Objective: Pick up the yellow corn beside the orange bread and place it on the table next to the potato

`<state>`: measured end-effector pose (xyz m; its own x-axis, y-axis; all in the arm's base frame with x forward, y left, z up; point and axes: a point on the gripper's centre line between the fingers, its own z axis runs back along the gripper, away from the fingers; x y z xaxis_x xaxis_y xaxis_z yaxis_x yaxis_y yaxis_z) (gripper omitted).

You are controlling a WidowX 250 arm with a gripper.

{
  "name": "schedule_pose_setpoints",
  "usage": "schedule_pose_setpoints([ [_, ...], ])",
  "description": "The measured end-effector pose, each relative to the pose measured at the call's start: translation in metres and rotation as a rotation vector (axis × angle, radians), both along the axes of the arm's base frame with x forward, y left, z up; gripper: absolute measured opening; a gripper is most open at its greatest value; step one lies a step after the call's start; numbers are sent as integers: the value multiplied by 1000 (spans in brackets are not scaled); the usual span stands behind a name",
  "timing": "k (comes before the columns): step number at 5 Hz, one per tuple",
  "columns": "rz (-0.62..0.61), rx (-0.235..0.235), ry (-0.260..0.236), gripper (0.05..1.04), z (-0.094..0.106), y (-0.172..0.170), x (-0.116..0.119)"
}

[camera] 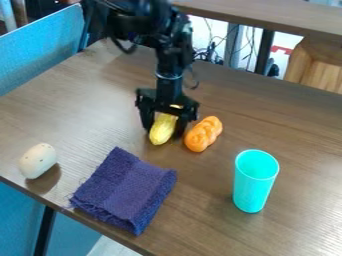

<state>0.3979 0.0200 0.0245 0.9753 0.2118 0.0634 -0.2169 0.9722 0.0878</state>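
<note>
The black gripper (164, 133) hangs down over the upper middle of the table, right at a yellow, elongated object (163, 130). The upper part of the yellow object is partly hidden by the gripper, and its lower end points toward the camera. Close by on the right lies an orange, braided-looking bread piece (203, 134), apart from the yellow object. A folded dark purple cloth (125, 191) is spread below and to the left. Farther left, a pale speckled egg-shaped object (38, 161) rests near the table's edge. An upright turquoise cup (255, 181) stands at the right.
The brown wooden table (304, 150) has its near left edge running diagonally past the egg-shaped object and the cloth. A blue partition (41, 47) borders the upper left. Beyond the far edge are another tabletop (274, 17), cables and a wooden box-like piece (319, 65).
</note>
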Motion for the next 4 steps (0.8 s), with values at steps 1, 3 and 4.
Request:
schedule_pose_setpoints([
  [1,4,17,6,947,-3,0,3],
  [3,-54,14,35,678,0,-6,-12],
  [4,-89,11,51,678,17,-6,-26],
])
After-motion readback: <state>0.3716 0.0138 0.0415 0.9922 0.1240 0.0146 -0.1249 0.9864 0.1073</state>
